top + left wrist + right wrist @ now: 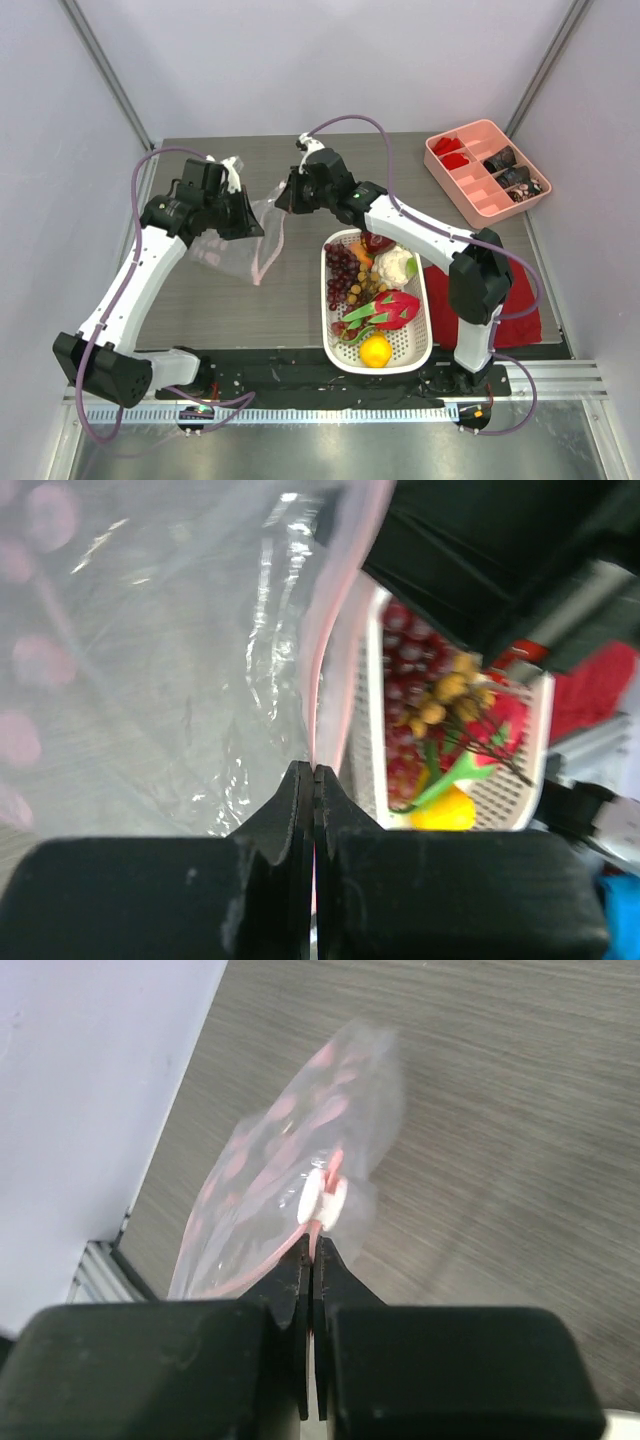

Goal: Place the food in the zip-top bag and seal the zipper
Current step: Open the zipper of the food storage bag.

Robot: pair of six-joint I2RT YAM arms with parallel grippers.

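The left end effector (312,772) is pressed together on the pink-edged rim of the zip-top bag (232,255), which hangs left of centre in the overhead view. The right end effector (312,1245) pinches the bag beside a white slider (322,1200). The food (395,308) fills the white basket (412,348), lower centre.

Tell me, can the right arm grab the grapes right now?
Probably not yet: the right hand is shut on the bag, away from the basket. The grapes lie mostly uncovered on top, so little else blocks them.
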